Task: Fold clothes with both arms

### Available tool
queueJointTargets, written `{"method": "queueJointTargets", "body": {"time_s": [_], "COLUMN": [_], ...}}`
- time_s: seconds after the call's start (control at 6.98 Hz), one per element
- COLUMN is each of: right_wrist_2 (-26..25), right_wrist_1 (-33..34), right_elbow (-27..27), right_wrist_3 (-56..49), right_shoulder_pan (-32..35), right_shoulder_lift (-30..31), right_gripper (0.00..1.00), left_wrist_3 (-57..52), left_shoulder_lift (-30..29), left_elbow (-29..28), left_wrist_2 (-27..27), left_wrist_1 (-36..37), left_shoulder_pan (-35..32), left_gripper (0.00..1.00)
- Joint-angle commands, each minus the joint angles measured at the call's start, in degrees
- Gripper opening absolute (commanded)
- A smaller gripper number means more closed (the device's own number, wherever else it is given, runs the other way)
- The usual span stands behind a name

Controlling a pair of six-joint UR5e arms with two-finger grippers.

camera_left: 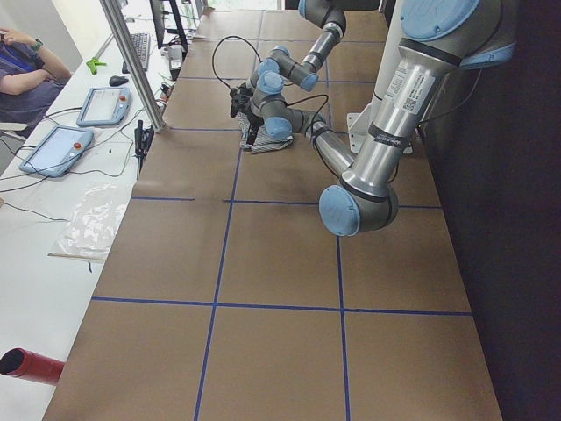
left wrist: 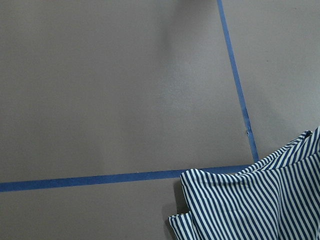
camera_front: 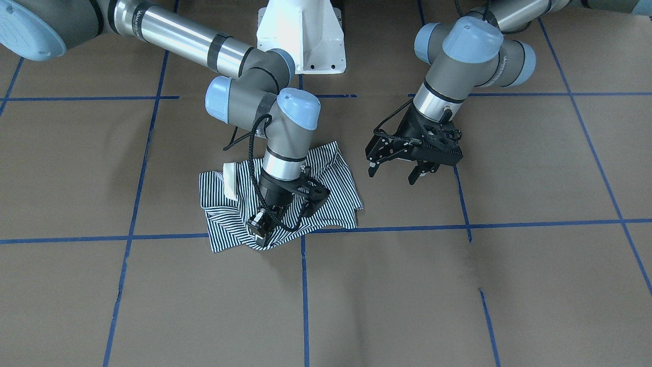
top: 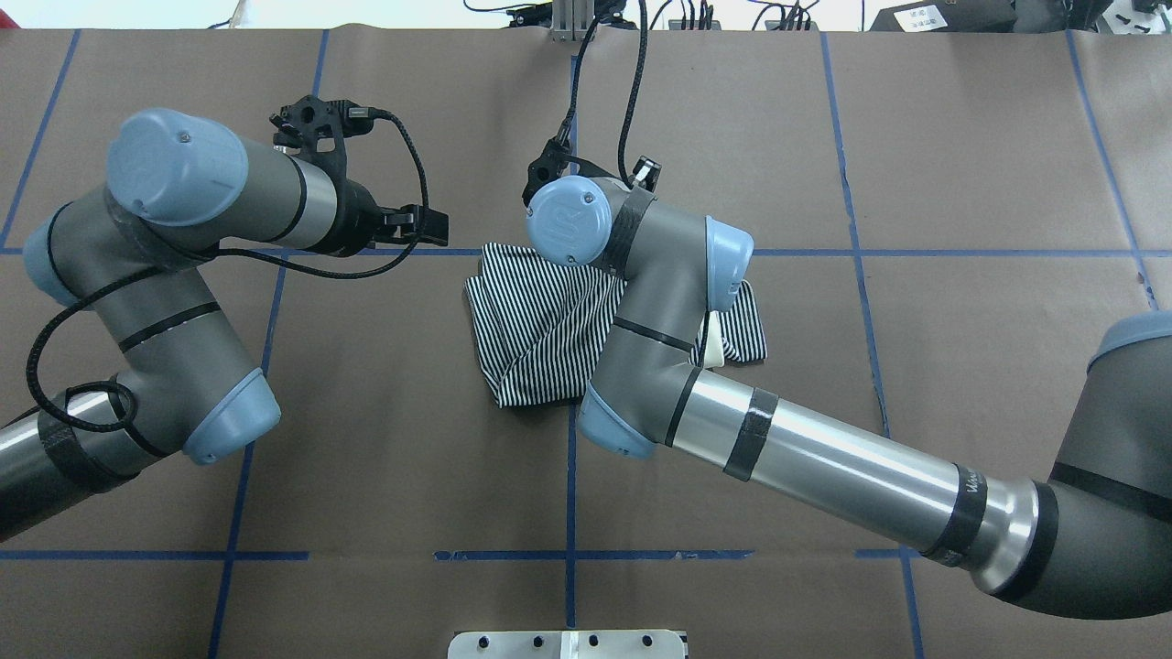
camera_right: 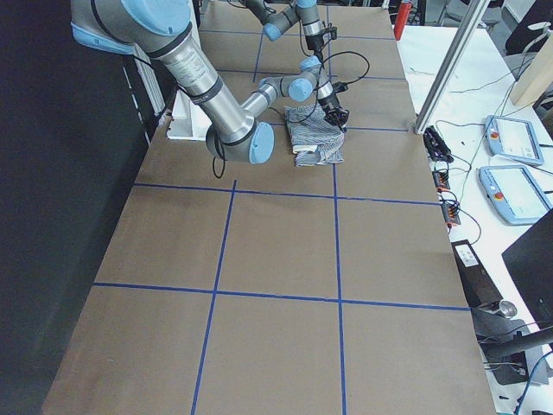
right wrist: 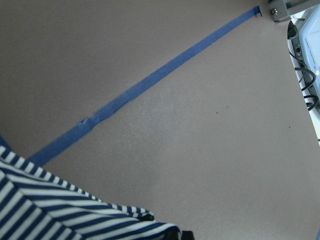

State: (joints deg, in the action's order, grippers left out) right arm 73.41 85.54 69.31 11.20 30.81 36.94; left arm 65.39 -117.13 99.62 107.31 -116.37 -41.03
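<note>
— Where do we find the polo shirt (top: 531, 329)?

— We see it crumpled in a loose heap near the middle of the table (top: 961, 137). In the overhead view it lies at 6 o'clock of a crossing of the blue tape lines (top: 961, 253). Its cream collar (top: 712, 350) shows at the heap's 3 o'clock side, partly under the right arm (top: 824, 458).

— And our right gripper (camera_front: 282, 220)?

— It is down on the shirt, at the heap's 12 o'clock edge in the overhead view. The cloth bunches up around the fingers, and the jaws are closed. The right wrist camera only gives us striped cloth at 7 o'clock of its frame, close to the lens.

— The left gripper (camera_front: 395, 172)?

— It is apart from the shirt, at about the heap's 10 o'clock in the overhead view, above bare table. We see its jaws spread and released, with nothing between them. In the left wrist camera we get a corner of the striped shirt at 5 o'clock, its edge lying on a tape line.
</note>
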Motion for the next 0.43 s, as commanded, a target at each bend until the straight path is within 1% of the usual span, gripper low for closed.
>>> {"method": "queueJointTargets", "body": {"time_s": [0.0,0.14,0.29], "right_wrist_2": [4.25,10.72,18.35], "right_wrist_1": [-2.82,-3.10,-5.19], "right_elbow": [-0.14,0.47,2.04], "right_wrist_3": [0.13,0.22,1.61], "right_shoulder_pan": [0.91,3.62,6.86], "right_shoulder_lift": [-0.11,-0.72,-0.99], "right_gripper": [1.00,1.00,1.00], "left_wrist_3": [0.09,0.09,0.17], "left_shoulder_lift": [-0.02,-0.02,0.06], "left_elbow": [0.05,0.13,0.40], "left_wrist_2": [0.00,0.00,0.00], "left_wrist_1": [0.00,0.00,0.09], "left_shoulder_pan": [-0.01,-0.01,-0.01], "left_gripper": [1.00,1.00,1.00]}}
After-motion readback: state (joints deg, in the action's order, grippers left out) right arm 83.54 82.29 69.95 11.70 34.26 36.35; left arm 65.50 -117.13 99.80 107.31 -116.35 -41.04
